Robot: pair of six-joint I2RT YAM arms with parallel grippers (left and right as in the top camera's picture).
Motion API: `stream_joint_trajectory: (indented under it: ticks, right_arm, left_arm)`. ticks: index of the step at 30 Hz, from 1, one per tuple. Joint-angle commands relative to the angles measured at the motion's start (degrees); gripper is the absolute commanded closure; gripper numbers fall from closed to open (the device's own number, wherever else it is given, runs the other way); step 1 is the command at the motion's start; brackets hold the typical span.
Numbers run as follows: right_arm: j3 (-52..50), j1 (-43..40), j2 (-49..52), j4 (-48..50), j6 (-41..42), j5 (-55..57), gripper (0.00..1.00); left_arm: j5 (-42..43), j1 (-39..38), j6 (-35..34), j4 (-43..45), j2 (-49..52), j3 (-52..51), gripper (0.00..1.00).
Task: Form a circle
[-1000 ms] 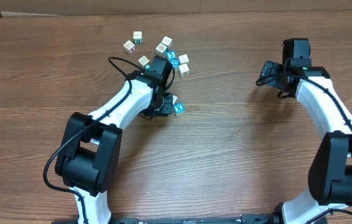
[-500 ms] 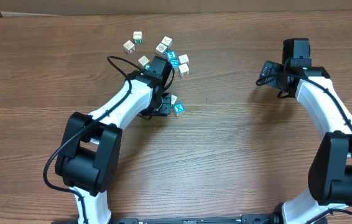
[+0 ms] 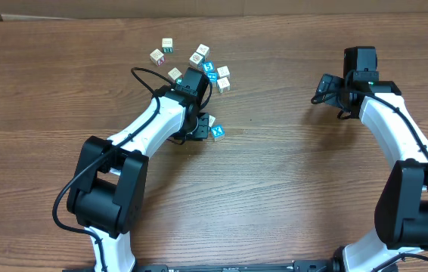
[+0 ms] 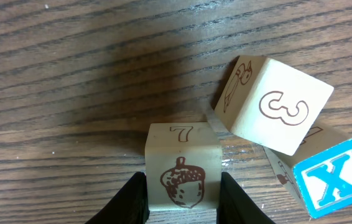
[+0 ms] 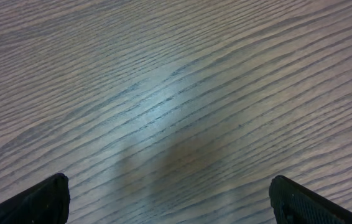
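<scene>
Wood table [image 3: 274,189] under all. My left gripper [image 4: 182,199] pinches acorn cube [image 4: 182,168], right beside tilted 3 cube [image 4: 275,112]. If I drag fast, it may topple. Right gripper [image 5: 173,199] spread wide.

Left arm [image 3: 153,121]: white link covers, black joint housings, bulky black base block [image 3: 108,189] toward 7 o'clock. Thin black cable [image 3: 140,75] loops beside wrist. Right arm [image 3: 395,128]: identical white-and-black build, base toward 4 o'clock; small green light [image 3: 364,74] on black wrist module [image 3: 359,59]. Jaws on both arms: matte black, tapered tips.
</scene>
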Motion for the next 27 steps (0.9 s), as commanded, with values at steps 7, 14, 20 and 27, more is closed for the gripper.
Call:
stream_joint_trajectory:
  ticks: [7,14,20,27]
  right_arm:
    - [0.5,-0.2,-0.7,0.3,0.0,0.4,0.0]
    - [0.5,-0.2,-0.7,0.3,0.0,0.4,0.0]
    - [0.5,-0.2,-0.7,0.3,0.0,0.4,0.0]
    - [0.5,-0.2,-0.7,0.3,0.0,0.4,0.0]
  left_arm:
    - [1.2,-0.4,1.3,0.0,0.0,-0.4,0.66]
    - [1.1,-0.4,1.3,-0.5,0.0,0.1,0.53]
    - [1.1,0.0,1.4,-5.0,-0.5,6.1,0.5]
    - [1.0,0.0,2.9,-10.9,-0.6,16.5,0.48]
